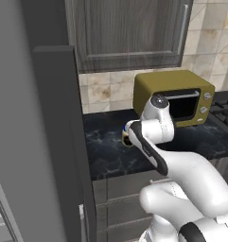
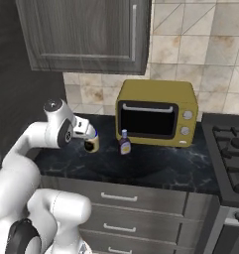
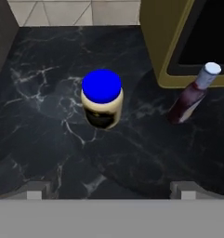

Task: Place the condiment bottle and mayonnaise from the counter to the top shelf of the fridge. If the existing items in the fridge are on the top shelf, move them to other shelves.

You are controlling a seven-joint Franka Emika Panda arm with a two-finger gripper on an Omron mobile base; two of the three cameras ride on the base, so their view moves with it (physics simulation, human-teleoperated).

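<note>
End effector [image 3: 108,190] open above mayonnaise [image 3: 102,98]. Condiment bottle [image 3: 191,95] stands near the jar, beside it. Off-centre descent could topple the jar

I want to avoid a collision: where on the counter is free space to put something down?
Bare counter lies left of the mayonnaise, toward the fridge, and along the front edge. It is crowded where the condiment bottle stands against the yellow oven.

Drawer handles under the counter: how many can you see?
3, stacked on the grey fronts below the counter: top handle, middle handle, bottom handle at the picture's edge. The arm may hide others further left.
</note>
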